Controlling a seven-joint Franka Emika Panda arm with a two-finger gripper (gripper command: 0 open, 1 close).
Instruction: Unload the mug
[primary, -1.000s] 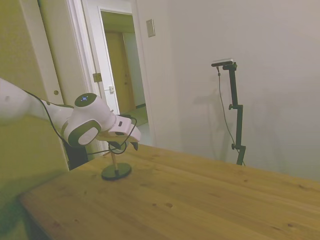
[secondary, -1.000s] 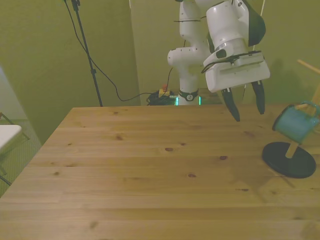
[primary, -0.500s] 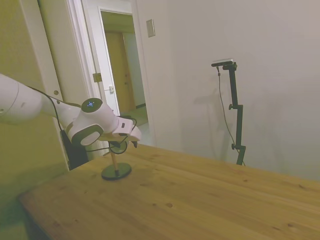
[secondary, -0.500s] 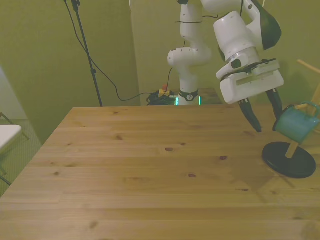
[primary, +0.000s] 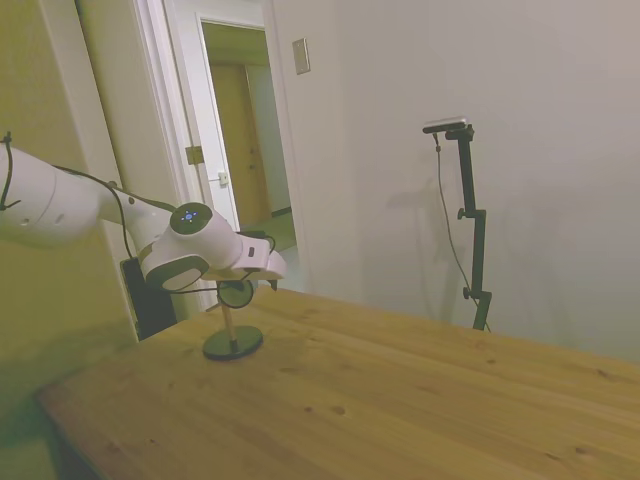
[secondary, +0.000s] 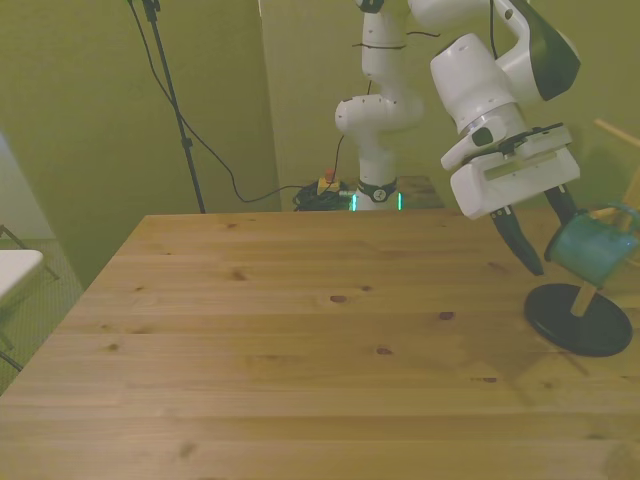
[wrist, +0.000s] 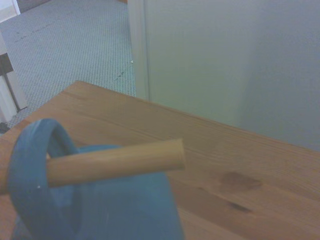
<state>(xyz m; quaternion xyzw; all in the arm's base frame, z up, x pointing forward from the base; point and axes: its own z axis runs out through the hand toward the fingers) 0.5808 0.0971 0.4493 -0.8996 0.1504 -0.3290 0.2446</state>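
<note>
Approach step, nothing gripped yet. My jaws are spread, two dark fingers pointing down and tilted toward the front view's right; one finger hangs just beside the mug's body on the side toward the counter's middle, the other sits behind its upper edge. Whether either finger touches the mug I cannot tell from here.

The small blue-green cylindrical mug hangs tilted off the counter, its loop handle threaded over a slanted pale wooden peg. That peg belongs to a wooden stand on a round dark base, which rests on the wooden counter near the front view's right edge. In the side view the stand is near the counter's far corner by the door, with my wrist directly above it, and most of the mug's round end shows below my hand.

Wrist view: peg end clear and free, handle loop ringed around the peg further back, mug body below it, all close and soft in focus.

Judgement: task barely begun, mug still loaded. Next move calls for settling the fingers either side of the mug wall, closing firmly, then drawing it along the peg's own slant toward the free end. Pulling straight up would likely drag the light stand over
</note>
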